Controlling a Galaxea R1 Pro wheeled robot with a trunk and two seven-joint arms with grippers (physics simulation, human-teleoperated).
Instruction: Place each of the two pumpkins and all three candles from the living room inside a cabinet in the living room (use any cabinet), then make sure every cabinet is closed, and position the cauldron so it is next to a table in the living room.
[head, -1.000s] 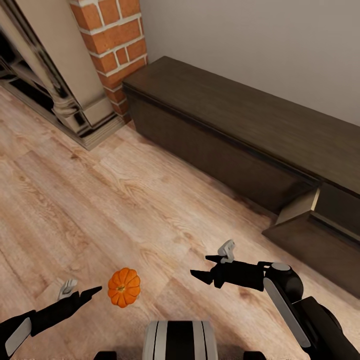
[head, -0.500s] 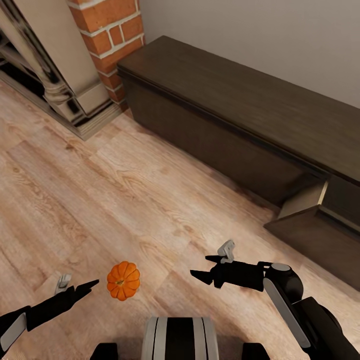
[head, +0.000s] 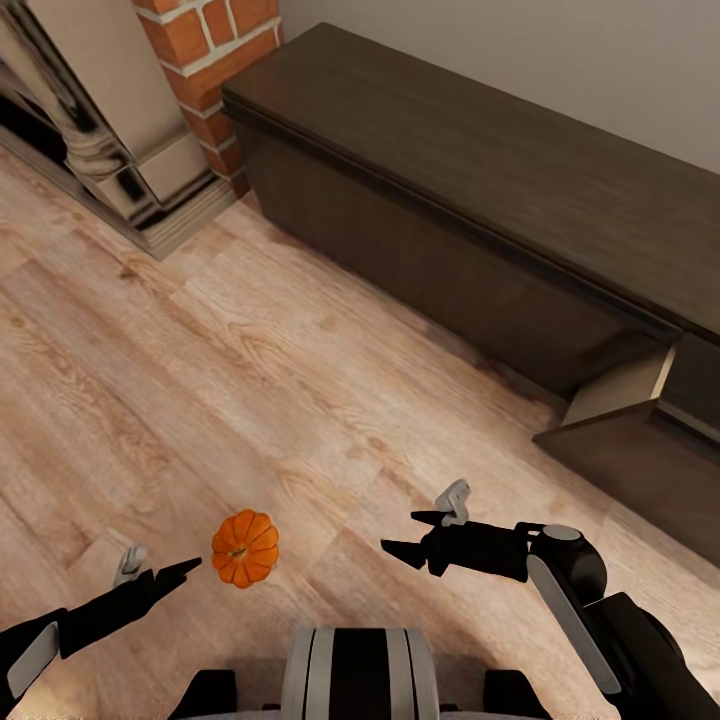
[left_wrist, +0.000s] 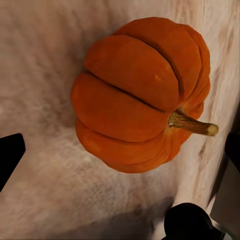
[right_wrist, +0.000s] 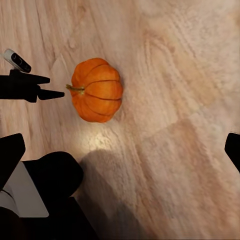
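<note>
One bright-orange ribbed pumpkin (head: 245, 548) stands upright on the wood floor, its stem pointing up. My left gripper (head: 186, 571) is open, with its fingertips just short of the pumpkin (left_wrist: 140, 95) and nothing between them. In the right wrist view, the left gripper (right_wrist: 55, 86) points at the stem of the pumpkin (right_wrist: 96, 90). My right gripper (head: 400, 532) is open and empty, hovering to the right of the pumpkin. The long dark-brown cabinet (head: 450, 170) runs along the wall. One of its drawers (head: 625, 445) stands pulled out at the right.
A red-brick fireplace (head: 200, 40) with a beige mantel column (head: 100, 110) stands left of the cabinet's end. Bare wood floor lies between the pumpkin and the cabinet. My own base (head: 355, 670) sits at the near edge.
The whole view has shifted, so the camera has moved and the cabinet now looks larger. The pumpkin stays on the floor. The left gripper remains just beside it and the right arm holds still.
</note>
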